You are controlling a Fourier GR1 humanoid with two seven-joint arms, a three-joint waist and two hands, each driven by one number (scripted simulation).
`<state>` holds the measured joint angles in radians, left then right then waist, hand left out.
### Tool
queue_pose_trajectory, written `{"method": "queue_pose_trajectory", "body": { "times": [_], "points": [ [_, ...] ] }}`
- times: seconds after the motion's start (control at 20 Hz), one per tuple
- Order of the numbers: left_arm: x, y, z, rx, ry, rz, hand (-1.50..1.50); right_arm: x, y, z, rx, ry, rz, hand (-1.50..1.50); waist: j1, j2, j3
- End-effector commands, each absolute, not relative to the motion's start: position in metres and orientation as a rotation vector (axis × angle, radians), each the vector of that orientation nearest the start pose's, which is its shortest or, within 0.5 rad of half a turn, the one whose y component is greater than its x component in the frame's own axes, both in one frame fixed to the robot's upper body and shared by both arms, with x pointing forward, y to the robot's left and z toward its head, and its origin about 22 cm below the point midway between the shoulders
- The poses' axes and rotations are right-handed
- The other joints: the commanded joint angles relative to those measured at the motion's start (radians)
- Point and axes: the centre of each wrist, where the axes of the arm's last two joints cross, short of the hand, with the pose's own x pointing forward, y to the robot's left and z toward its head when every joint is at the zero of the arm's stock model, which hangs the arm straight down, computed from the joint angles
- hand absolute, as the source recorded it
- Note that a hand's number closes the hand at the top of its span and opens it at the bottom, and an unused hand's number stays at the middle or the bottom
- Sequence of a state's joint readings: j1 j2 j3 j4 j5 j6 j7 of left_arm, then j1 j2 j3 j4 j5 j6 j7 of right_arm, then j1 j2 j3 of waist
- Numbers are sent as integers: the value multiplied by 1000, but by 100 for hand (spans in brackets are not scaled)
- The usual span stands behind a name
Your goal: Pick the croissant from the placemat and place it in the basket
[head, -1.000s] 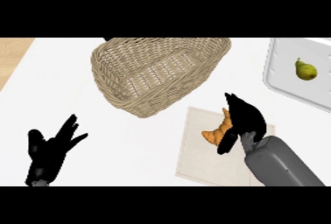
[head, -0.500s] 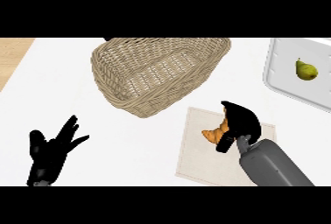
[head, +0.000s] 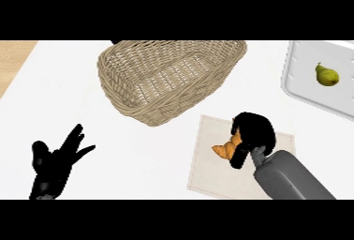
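Where the croissant point(head: 224, 149) lies: against the upper middle of the placemat point(head: 207, 180), its golden-brown left part showing and the rest hidden under the right hand; whether it rests on the cloth or is raised just off it cannot be told from this steep view

Right hand point(head: 253, 132): arched over the croissant from the right; fingers curled down round the pastry, with one dark digit reaching down past its lower edge; closed on the croissant rather than spread

Right forearm point(head: 290, 180): grey; enters from the lower right edge and slants up and left across the placemat's lower right corner

Placemat: pale beige square, lying flat on the white counter point(head: 104, 136) and turned slightly askew; its upper left corner is just beside the basket's lower wall

Basket point(head: 138, 108): woven wicker, light tan; sits at the upper middle of the view, up and to the left of the croissant, opening towards the camera; nothing seen inside but its own weave

Left hand point(head: 55, 164): at the lower left, well apart from basket and placemat; fingers straight and spread, pointing up; holds nothing; resting

Tray point(head: 304, 91): pale, at the upper right edge, partly cut off by the frame; well apart from the basket

Pear point(head: 326, 75): green-yellow; lies on the tray, stem end up

Wooden surface point(head: 14, 61): narrow strip at the upper left, beside the counter's edge
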<state>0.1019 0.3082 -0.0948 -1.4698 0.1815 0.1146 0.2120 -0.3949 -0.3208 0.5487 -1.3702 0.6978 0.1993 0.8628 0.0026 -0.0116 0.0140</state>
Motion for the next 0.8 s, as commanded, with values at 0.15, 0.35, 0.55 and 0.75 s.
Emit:
{"method": "queue_pose_trajectory", "body": {
  "times": [0.15, 0.35, 0.55, 0.75],
  "points": [
    [206, 288, -40, 117, -1038, -82, 0, 216, -15, 45, -655, -1154, 1668, 150, 69, 14, -17],
    [200, 286, -50, 108, -1007, -71, 0, 158, 21, 42, -579, -1258, 1858, 150, 64, 12, -16],
    [210, 289, -45, 136, -1025, -63, 0, 134, 28, 47, -609, -1403, 1784, 150, 40, 12, -15],
    [203, 285, -43, 115, -1019, -57, 0, 134, 20, 91, -412, -1561, 1441, 150, 29, 10, -13]
  ]
}}
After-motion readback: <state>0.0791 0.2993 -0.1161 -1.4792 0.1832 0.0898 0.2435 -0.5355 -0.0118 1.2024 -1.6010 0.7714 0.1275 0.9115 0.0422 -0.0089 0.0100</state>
